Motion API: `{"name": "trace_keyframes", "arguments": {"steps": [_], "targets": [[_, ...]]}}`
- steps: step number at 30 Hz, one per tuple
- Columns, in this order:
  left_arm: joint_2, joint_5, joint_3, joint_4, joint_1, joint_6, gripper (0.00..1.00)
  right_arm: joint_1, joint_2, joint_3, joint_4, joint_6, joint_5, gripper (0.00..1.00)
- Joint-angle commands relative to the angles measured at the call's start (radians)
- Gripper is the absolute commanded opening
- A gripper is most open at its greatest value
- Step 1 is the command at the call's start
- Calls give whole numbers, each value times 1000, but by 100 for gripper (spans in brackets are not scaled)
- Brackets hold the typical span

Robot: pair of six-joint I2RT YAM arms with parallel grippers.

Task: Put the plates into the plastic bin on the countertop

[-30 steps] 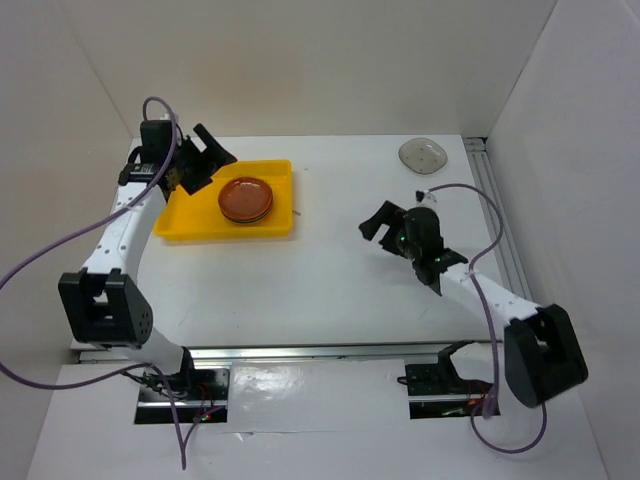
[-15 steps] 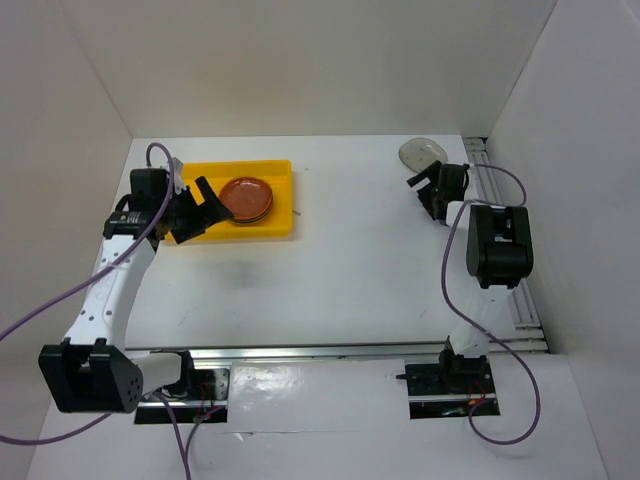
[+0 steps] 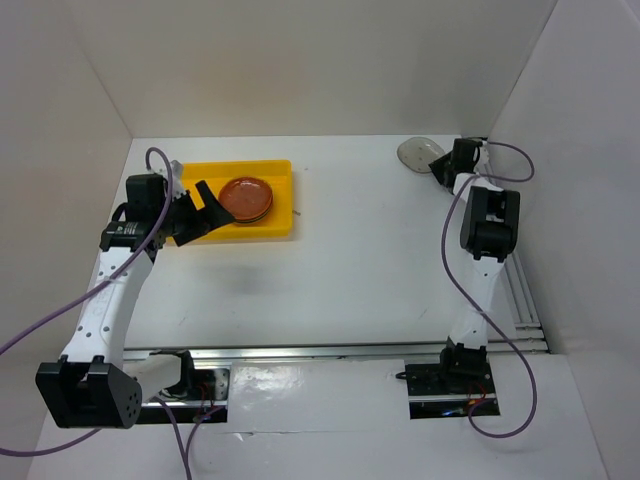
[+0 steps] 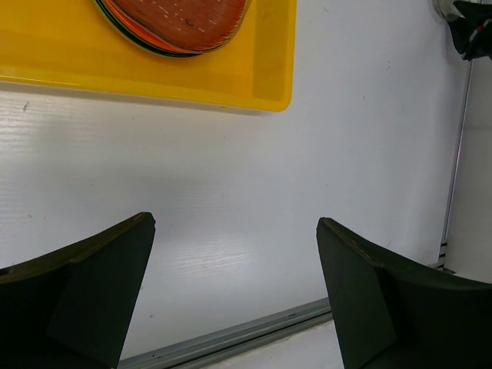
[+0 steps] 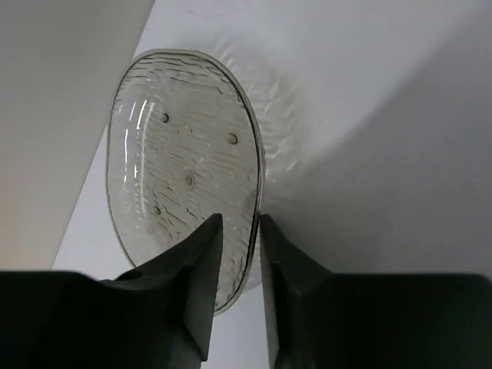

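One grey plate [image 5: 184, 169] is outside the bin [image 3: 280, 215], as far as the views show. It lies on the countertop [image 3: 350, 270], directly ahead of the right gripper [image 5: 241, 219]. That gripper's fingers are drawn close together with the plate's near rim between them, apparently pinching it. Stacked plates [image 3: 246, 198], orange on top, already lie in the bin; their count cannot be told. Left gripper [image 4: 234, 221] hangs empty, fingers spread wide, the bin ahead of its fingertips and to their left. Remaining, by judgement: lift the grey plate, carry it across, set it in the bin.
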State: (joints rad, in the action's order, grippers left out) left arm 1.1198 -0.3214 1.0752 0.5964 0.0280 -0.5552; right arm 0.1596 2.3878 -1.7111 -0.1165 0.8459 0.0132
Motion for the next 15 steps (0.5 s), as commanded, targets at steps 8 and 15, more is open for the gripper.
{"name": "trace_keyframes", "arguments": {"steps": [8, 15], "targets": [[-15, -36, -1, -43, -2, 8, 100, -34, 58, 8, 298, -28, 37, 0], [57, -269, -11, -116, -2, 46, 100, -282, -451, 384, 98, -207, -190, 0]]}}
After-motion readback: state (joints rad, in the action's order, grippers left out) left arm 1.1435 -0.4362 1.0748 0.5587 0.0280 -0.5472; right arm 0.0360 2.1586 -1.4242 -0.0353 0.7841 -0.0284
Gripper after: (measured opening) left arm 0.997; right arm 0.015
